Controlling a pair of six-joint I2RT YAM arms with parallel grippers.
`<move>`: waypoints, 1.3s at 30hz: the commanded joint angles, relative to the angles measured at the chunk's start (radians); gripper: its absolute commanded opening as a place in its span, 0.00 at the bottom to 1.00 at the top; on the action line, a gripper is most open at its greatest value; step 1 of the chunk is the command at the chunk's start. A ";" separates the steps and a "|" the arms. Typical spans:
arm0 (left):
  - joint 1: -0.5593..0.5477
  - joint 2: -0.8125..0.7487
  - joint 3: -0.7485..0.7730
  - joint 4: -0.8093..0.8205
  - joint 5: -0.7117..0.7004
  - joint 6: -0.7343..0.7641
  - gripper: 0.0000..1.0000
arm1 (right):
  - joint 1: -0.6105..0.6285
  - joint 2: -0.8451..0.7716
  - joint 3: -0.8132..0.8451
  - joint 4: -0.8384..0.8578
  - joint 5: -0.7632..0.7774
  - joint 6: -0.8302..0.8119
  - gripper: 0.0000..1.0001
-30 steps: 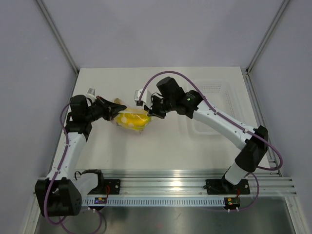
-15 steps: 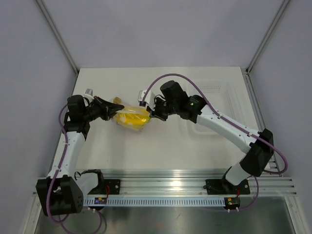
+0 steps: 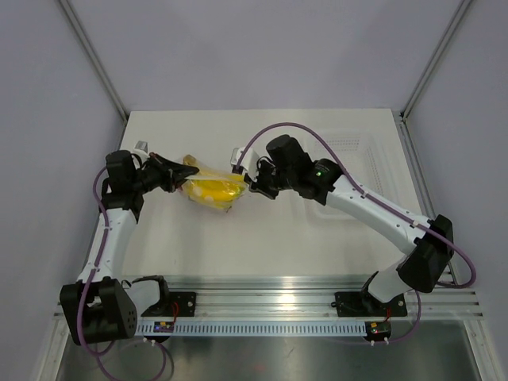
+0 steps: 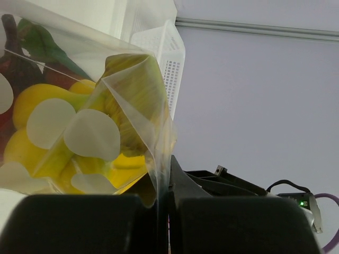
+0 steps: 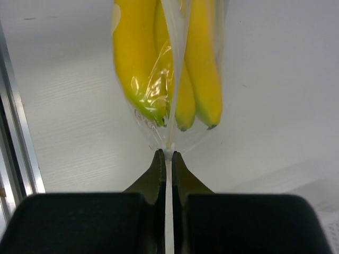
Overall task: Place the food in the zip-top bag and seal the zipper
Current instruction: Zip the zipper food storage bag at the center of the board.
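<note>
Top external view: a matte, off-white surface (image 3: pixel 262 238) sits inside a booth of plain pale lilac-grey walls, with slim aluminium posts in the far corners and a ribbed aluminium rail (image 3: pixel 317 302) along the near edge. On the right half of the surface lies a white, rigid, rectangular plastic basket (image 3: pixel 349 151), its far part finely dotted.

Left of centre, towards the far side, a flat clear plastic bag printed with pale round dots (image 3: pixel 213 190) stretches between the two arms. The left fingers (image 3: pixel 176 176) are pinched tight on its left end and the right fingers (image 3: pixel 252 184) on its right end; both pairs are closed flat on the thin film with no gap showing. Whether the bag touches the surface cannot be told.

In the left wrist view the film is glossy and creased into sharp folds, rising from the closed black left fingers (image 4: pixel 172 180). Through it show a bunch of smooth yellow toy bananas (image 4: pixel 37 100) and, at the far left, dark red strawberry-like fruits (image 4: pixel 10 69) under a green leaf.

In the right wrist view the black, wedge-shaped right fingers (image 5: pixel 163 166) nip a thin seam of the bag, and the bananas' greenish tips point towards them.
</note>
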 commanded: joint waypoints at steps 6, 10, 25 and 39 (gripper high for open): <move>0.074 0.016 0.099 0.122 -0.079 0.006 0.00 | -0.018 -0.096 -0.052 -0.170 0.093 0.040 0.00; 0.079 0.014 0.096 0.129 -0.073 0.003 0.00 | -0.020 -0.114 -0.069 -0.166 0.104 0.046 0.00; 0.088 0.004 0.097 0.135 -0.067 0.003 0.00 | -0.018 -0.186 -0.175 -0.140 0.139 0.094 0.00; 0.084 -0.012 0.100 0.135 -0.049 0.012 0.00 | -0.018 -0.180 -0.162 0.014 0.126 0.206 0.39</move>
